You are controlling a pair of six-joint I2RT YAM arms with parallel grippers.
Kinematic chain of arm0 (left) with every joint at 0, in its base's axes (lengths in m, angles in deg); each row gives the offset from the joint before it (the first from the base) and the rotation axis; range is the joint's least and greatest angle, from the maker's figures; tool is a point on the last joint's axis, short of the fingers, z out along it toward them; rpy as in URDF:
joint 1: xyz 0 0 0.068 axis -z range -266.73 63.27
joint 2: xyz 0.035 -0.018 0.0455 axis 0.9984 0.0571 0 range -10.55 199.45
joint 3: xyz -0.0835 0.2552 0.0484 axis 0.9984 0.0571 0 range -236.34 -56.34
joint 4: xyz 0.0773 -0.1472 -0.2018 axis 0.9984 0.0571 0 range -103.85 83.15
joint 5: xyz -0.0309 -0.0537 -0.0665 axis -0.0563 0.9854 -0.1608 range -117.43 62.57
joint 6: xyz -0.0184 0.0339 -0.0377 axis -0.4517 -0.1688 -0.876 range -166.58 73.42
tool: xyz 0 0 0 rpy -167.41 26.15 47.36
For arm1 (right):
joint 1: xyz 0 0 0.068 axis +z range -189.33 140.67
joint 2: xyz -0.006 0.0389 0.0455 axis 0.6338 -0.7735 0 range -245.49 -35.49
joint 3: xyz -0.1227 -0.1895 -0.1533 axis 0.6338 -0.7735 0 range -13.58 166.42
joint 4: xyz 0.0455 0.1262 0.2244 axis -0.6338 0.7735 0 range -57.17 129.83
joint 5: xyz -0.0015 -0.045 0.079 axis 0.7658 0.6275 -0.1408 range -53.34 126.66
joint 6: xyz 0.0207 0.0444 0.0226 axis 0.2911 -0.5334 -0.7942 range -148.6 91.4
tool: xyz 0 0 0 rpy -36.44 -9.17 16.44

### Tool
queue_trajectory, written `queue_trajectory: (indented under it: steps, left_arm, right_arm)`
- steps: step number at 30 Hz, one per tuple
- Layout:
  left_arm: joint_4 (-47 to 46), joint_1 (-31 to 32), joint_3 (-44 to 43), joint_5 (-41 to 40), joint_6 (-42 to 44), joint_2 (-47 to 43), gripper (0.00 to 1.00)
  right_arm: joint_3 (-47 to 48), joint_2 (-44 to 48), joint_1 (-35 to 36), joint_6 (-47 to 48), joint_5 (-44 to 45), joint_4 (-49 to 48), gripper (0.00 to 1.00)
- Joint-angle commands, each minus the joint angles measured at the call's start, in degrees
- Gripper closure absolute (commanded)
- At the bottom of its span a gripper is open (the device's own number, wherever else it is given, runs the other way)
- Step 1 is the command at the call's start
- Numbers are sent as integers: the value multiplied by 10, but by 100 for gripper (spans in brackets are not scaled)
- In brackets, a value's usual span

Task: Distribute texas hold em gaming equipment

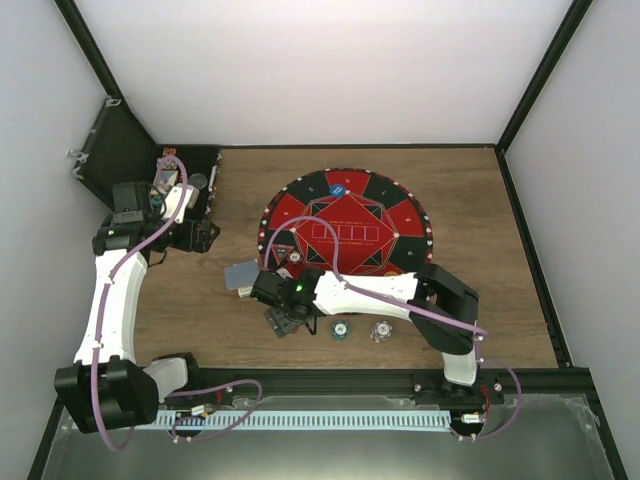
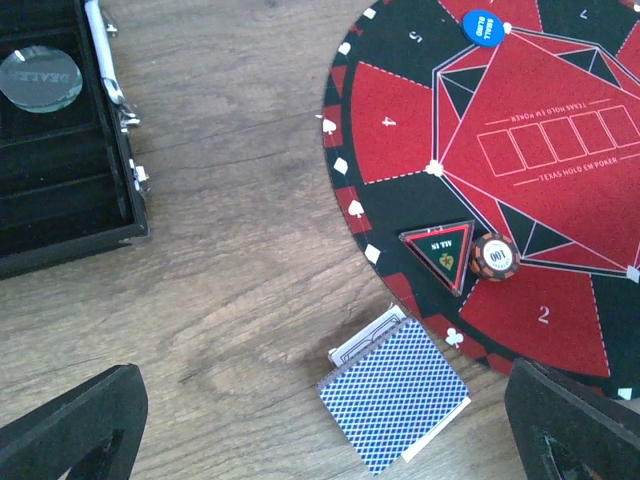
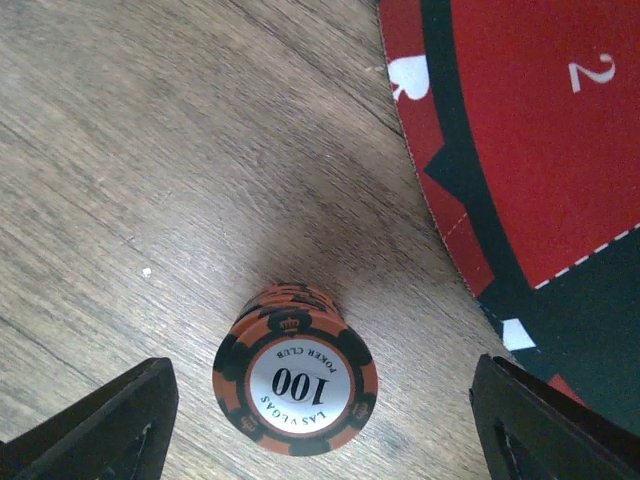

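Hovering right gripper wide open, holding nothing, over the 100 chip stack; centering b4 dropping, then squeezing gently, imo.

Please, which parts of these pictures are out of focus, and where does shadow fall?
Right wrist view: chip stack sharp, soft shadow on the wood above it, right claw's fingers blurred. Left wrist view: card deck sharp, left claw's fingers blurred.

A blue-backed deck, slightly fanned, lies askew on the table just off the mat. On the mat sit one orange-black 100 chip and a blue button. A stack of 100 chips stands upright on the table near the mat's edge.
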Motion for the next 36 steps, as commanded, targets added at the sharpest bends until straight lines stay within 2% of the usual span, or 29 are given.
queue_trajectory:
  steps: [1,12,23,36]
  left_arm:
    - [5,-3,-22,4,8,-13,0]
    - [10,-3,-30,6,7,-11,0]
    - [9,-3,-28,3,9,-9,0]
    - [11,-3,-22,3,11,-14,0]
  right_arm:
    - [-6,-6,2,-16,0,-6,20]
    - [-6,-31,2,-13,-10,-17,33]
    - [1,-32,2,-12,-9,-19,54]
    - [12,-28,3,-11,-12,-11,51]
